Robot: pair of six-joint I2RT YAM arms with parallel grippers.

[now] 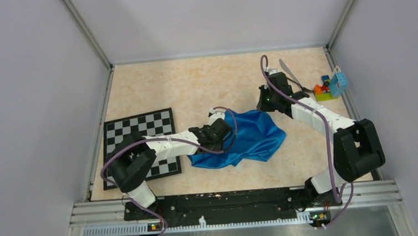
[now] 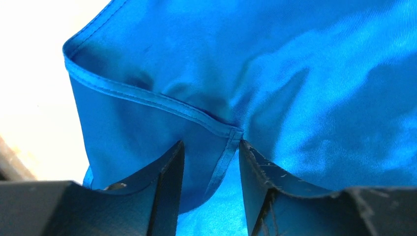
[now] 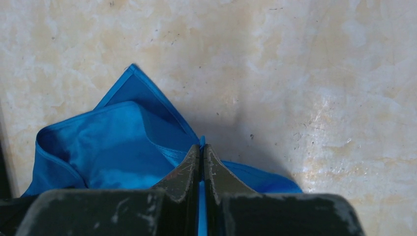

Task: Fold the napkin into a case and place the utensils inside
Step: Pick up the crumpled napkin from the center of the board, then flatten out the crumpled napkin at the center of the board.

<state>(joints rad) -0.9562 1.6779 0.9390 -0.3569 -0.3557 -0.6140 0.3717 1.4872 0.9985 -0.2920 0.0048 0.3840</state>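
Observation:
The blue napkin [image 1: 252, 138] lies in a loose, rumpled heap at mid-table, with no case shape to it. My left gripper [image 1: 227, 129] sits at its left edge; in the left wrist view its jaws [image 2: 211, 142] stand apart, open, with a hemmed corner of the napkin [image 2: 295, 73] between them, untouched by either pad. My right gripper [image 1: 262, 104] is at the napkin's far right corner, shut [image 3: 202, 146] on a fold of the napkin [image 3: 108, 147]. A silver-grey utensil [image 1: 287, 70] lies beyond the right arm. I cannot make out the thin black one.
The checkered board [image 1: 141, 128] lies at the left, partly under the left arm. Small colourful toy blocks [image 1: 327, 87] sit by the right wall. Grey walls close in the table on three sides.

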